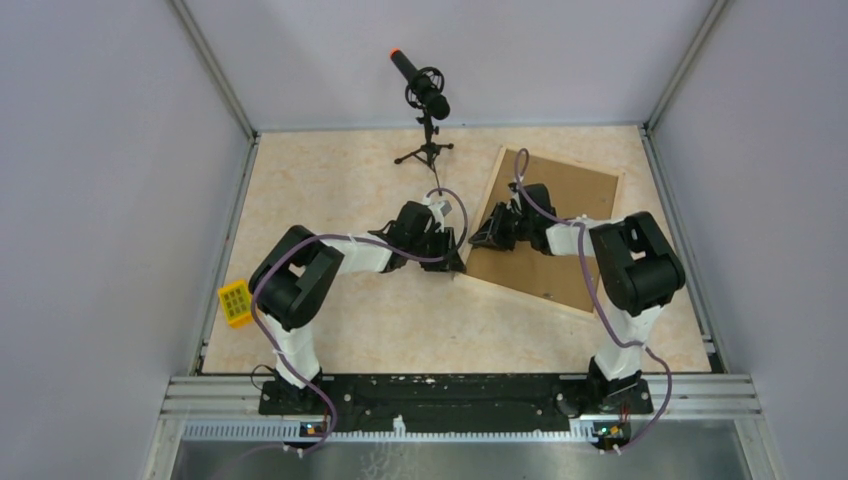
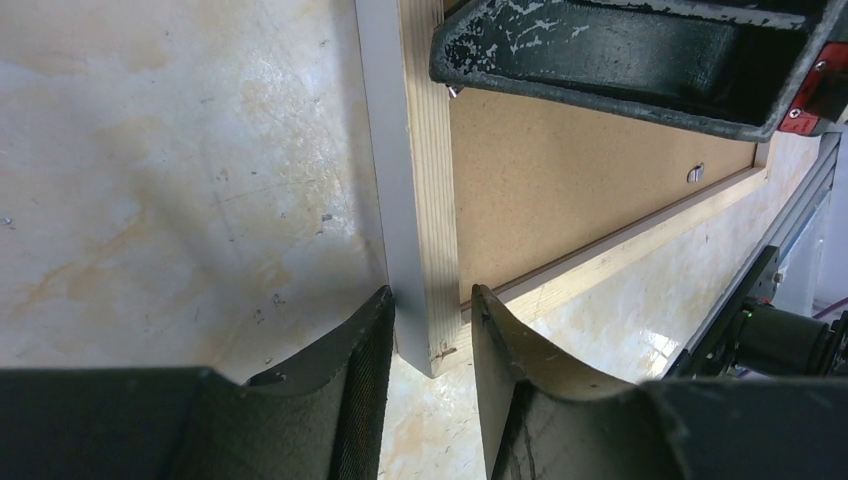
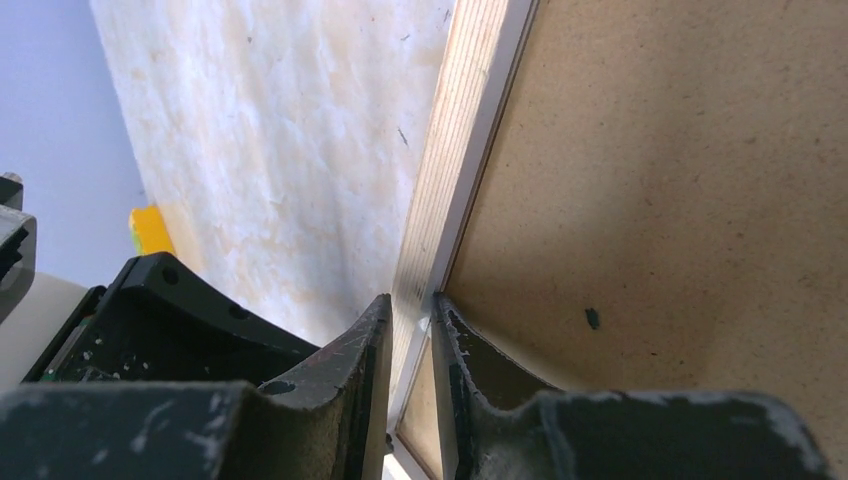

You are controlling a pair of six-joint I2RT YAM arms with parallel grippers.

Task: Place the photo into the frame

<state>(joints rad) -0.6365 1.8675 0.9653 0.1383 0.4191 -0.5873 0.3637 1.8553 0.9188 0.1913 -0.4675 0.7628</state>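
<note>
The frame (image 1: pixel 520 297) lies on the right half of the table with its back up, a brown backing board (image 1: pixel 575 235) inside its pale wood border. My left gripper (image 1: pixel 452 262) is at the frame's near left corner. In the left wrist view its jaws (image 2: pixel 432 300) are shut on the corner of the wood rail (image 2: pixel 425 200). My right gripper (image 1: pixel 487 238) is on the frame's left edge, a little farther back. Its jaws (image 3: pixel 412 305) are shut on that rail (image 3: pixel 465 130), one finger on the outside and one on the board (image 3: pixel 680 200). The photo is out of view.
A black microphone on a small tripod (image 1: pixel 425 100) stands at the back, behind the left gripper. A small yellow block (image 1: pixel 236 303) sits at the table's left edge. Grey walls close in the table on three sides.
</note>
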